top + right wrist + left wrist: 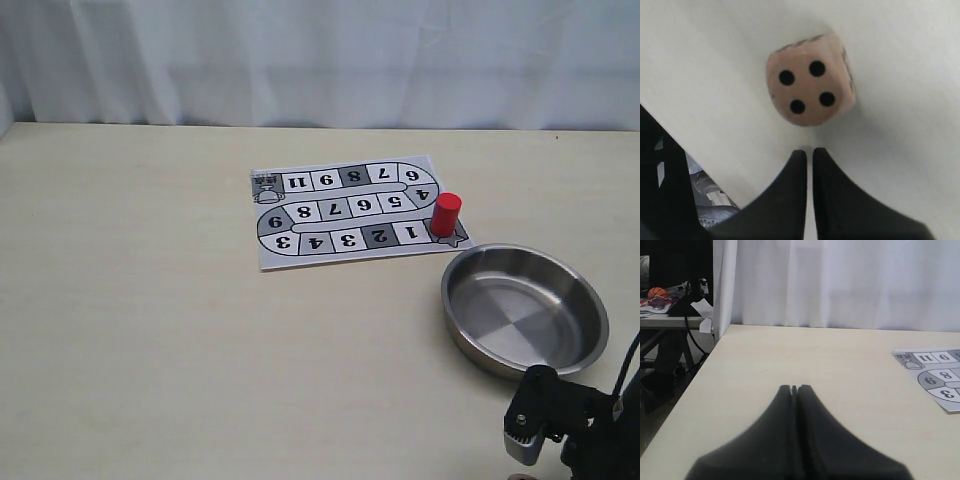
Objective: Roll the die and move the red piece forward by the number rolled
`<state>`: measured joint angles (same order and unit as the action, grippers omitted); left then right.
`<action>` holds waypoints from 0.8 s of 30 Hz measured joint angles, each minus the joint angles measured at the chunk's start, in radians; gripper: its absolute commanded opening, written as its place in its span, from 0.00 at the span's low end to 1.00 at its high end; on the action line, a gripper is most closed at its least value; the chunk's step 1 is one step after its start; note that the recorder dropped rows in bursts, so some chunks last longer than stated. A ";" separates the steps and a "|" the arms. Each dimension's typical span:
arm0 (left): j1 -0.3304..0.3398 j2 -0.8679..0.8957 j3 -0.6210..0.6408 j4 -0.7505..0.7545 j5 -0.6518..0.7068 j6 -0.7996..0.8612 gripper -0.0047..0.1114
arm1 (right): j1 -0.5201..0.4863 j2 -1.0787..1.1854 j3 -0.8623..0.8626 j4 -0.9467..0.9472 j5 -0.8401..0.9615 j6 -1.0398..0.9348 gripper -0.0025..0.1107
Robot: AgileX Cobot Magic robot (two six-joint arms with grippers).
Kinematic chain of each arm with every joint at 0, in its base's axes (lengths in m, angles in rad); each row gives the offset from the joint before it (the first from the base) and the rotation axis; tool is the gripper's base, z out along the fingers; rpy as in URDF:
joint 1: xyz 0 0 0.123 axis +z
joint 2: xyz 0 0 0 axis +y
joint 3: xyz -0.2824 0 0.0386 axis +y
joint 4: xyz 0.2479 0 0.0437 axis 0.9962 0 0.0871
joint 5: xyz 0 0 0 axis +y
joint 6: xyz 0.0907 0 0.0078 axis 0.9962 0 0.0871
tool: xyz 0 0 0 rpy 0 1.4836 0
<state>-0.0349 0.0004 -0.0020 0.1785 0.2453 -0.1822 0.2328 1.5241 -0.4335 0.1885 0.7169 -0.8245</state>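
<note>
The die (810,80) lies on the pale table just beyond my right gripper (809,150), a face with four black pips toward the camera. That gripper's fingers are shut with only a thin slit between them, nothing held, tips just short of the die. The red piece (446,214) stands upright on the star square at the right end of the printed board (350,210), beside square 1. My left gripper (794,387) is shut and empty over bare table, left of the board (940,380). The die only just shows at the bottom edge of the exterior view.
A round steel bowl (480,290) sits at the front right of the table, just in front of the red piece. My right arm (560,415) hangs at the bottom right corner. The table's edge (700,150) runs close beside the die. White curtains back the table.
</note>
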 measured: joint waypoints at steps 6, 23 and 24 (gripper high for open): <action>0.000 0.000 0.000 0.000 0.000 0.000 0.04 | 0.000 0.000 0.000 -0.002 0.001 0.000 0.06; 0.000 0.000 0.000 0.000 0.000 0.000 0.04 | 0.000 -0.123 -0.250 -0.016 0.211 0.127 0.06; 0.000 0.000 0.000 0.000 0.000 0.000 0.04 | 0.000 -0.133 -0.269 -0.017 0.204 0.165 0.06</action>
<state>-0.0349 0.0004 -0.0020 0.1785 0.2453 -0.1822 0.2328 1.3908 -0.7024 0.1718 0.9207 -0.6592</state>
